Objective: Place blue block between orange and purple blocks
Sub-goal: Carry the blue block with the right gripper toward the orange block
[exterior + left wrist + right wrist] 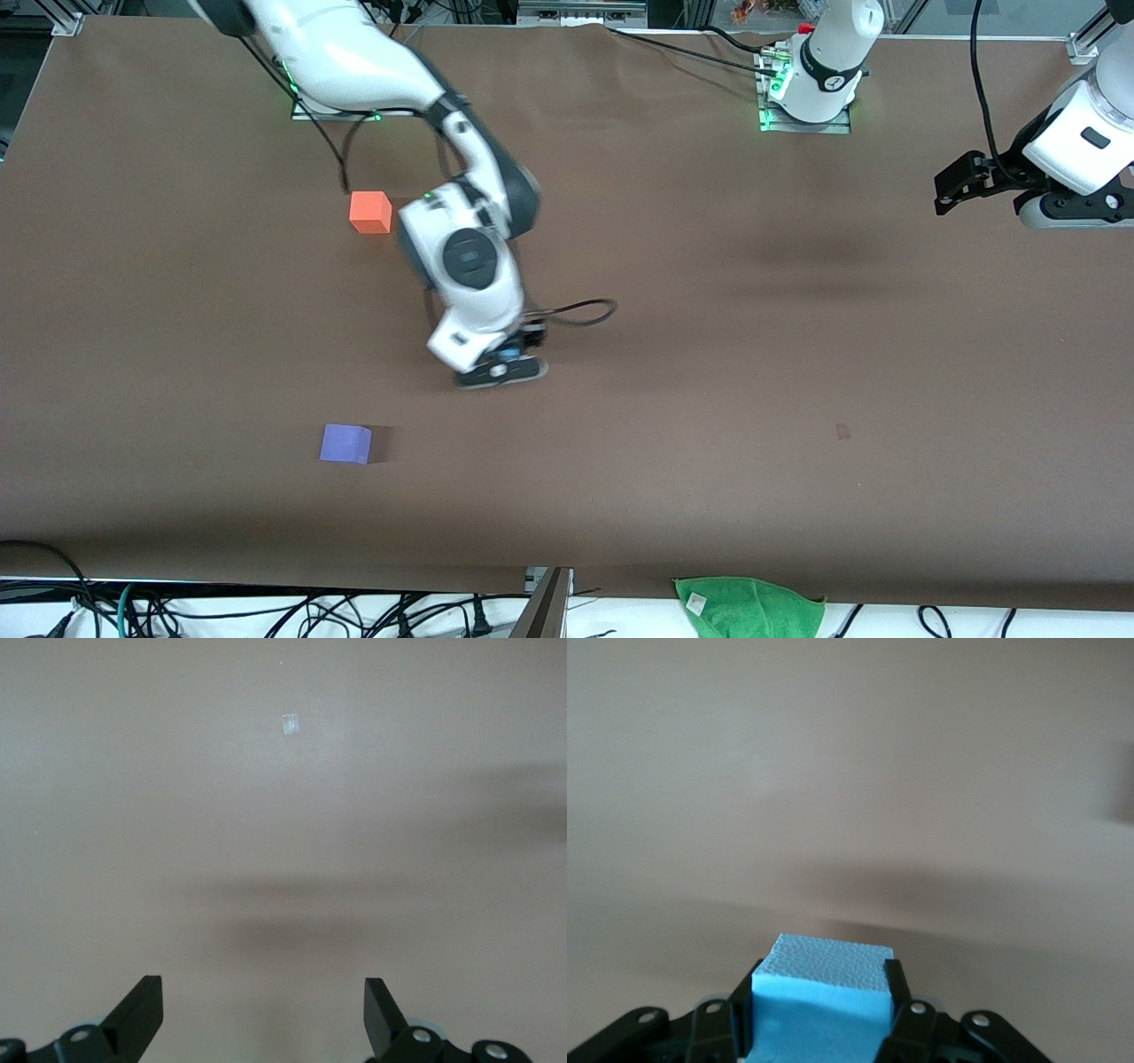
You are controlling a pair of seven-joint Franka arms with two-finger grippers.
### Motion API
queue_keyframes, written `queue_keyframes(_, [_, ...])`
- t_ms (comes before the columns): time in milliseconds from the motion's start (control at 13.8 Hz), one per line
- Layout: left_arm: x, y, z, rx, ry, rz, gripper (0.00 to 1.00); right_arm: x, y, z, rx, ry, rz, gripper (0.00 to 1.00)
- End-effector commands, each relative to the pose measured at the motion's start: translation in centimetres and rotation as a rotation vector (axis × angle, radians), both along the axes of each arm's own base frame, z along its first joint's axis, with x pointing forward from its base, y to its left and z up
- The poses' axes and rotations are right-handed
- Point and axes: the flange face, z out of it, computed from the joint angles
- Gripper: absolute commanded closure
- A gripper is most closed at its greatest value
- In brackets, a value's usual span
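**Blue block clamped in the right gripper near the middle of the desk**

While the right arm reached down from its base to the middle of the brown desk (709, 354), the right gripper (824, 997) had its two fingers pressed against two sides of the blue block (824, 992), so the block was clamped between them. In the front view the gripper was well above the desk surface, and only a small blue spot (512, 352) showed under the wrist; the block did not touch the desk.

The orange block (370, 213) lay on the desk toward the right arm's end, farther from the front camera than the gripper. The purple block (345, 443) lay also toward that end, but nearer to the front camera. Both cubes were well apart from each other and from the blue block.

The left arm waited at its own end of the desk. The left gripper (264, 1014) hung above bare desk with its fingers (142, 1010) wide apart and nothing between them. A green cloth (753, 607) lay at the desk edge nearest the front camera.
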Motion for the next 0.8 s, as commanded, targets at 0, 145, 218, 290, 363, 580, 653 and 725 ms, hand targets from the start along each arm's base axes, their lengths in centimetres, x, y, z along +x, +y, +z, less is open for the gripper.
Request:
queue_keyframes(0, [0.3, 0.2, 0.6, -0.017, 0.003, -0.017, 0.00, -0.9, -4.9, 0.6, -0.013, 0.059, 0.036, 0.70])
queue_keyframes(145, [0.4, 0.2, 0.6, -0.018, -0.002, -0.017, 0.00, -1.7, -10.0, -0.5, -0.026, 0.096, 0.001, 0.70])
queue_keyframes(218, [0.4, 0.1, 0.6, -0.018, -0.002, -0.018, 0.00, -2.5, -12.6, -0.7, -0.020, 0.084, 0.010, 0.70])
queue_keyframes(290, [0.4, 0.1, 0.6, -0.018, -0.003, -0.018, 0.00, -3.4, -15.9, -1.2, -0.006, 0.046, 0.082, 0.70])
queue_keyframes(363, [0.5, 0.1, 0.5, -0.019, 0.000, -0.018, 0.00, -4.2, -19.5, -2.3, -0.003, 0.011, 0.113, 0.70])
queue_keyframes(580, [0.5, 0.2, 0.4, -0.019, 0.003, -0.015, 0.00, -7.9, -24.6, -5.9, 0.007, -0.039, 0.074, 0.70])
queue_keyframes(653, [0.6, 0.2, 0.4, -0.019, 0.001, -0.014, 0.00, -8.7, -25.2, -7.0, 0.020, -0.052, 0.024, 0.70])
queue_keyframes(725, [0.6, 0.0, 0.4, -0.019, 0.000, -0.015, 0.00, -8.9, -25.3, -7.3, 0.027, -0.047, -0.023, 0.69])
